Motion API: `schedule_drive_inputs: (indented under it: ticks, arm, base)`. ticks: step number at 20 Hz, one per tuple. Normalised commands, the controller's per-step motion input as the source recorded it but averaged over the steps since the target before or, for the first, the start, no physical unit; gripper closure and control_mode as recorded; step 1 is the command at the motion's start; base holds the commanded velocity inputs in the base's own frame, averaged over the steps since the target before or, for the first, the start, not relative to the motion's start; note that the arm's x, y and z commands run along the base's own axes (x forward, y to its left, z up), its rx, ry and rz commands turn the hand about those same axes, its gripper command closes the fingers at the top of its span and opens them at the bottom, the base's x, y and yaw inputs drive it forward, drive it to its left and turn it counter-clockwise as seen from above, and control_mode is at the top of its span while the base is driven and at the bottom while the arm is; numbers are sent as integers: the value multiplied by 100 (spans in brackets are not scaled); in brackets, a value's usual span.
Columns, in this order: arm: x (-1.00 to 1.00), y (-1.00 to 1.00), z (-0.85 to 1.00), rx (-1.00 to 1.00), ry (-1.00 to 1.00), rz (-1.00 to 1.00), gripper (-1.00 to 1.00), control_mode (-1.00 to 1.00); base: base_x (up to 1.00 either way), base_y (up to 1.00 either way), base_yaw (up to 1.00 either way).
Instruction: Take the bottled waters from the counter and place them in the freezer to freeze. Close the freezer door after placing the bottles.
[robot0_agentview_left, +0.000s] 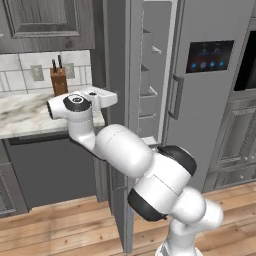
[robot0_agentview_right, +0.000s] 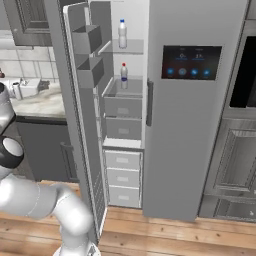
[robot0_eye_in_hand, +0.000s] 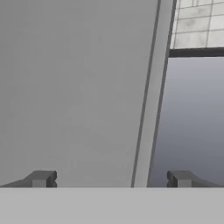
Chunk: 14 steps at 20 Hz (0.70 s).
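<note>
Both bottled waters stand inside the open freezer (robot0_agentview_right: 125, 130). The blue-capped bottle (robot0_agentview_right: 122, 34) is on the upper shelf and the red-capped bottle (robot0_agentview_right: 124, 76) on the shelf below. The freezer door (robot0_agentview_right: 82, 135) stands wide open, with its grey bins facing the compartment. My gripper (robot0_eye_in_hand: 111, 179) is open with nothing between its fingertips (robot0_eye_in_hand: 41, 178). It faces the door's plain outer face (robot0_eye_in_hand: 74, 87) close up, near the door's edge. In the left base view my hand (robot0_agentview_left: 102, 97) sits over the counter (robot0_agentview_left: 25, 117), right beside the door (robot0_agentview_left: 117, 60).
A brown knife block (robot0_agentview_left: 59, 80) stands at the back of the counter against the tiled wall. Right of the freezer is the grey door with the black display panel (robot0_agentview_right: 192, 62). Dark cabinets sit under the counter, above a wood floor.
</note>
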Motion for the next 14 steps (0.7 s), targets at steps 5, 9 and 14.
schedule_drive_inputs:
  ticks: [5, 9, 14]
  arm:
    - [5, -9, -1, 0, 0, 0, -100, -100]
    - [0, -28, -1, 0, 0, 0, -100, -100]
    - [0, -29, 0, 0, 0, 2, -100, -100]
  base:
    - [0, 0, 0]
    - [0, 0, 0]
    - [0, 0, 0]
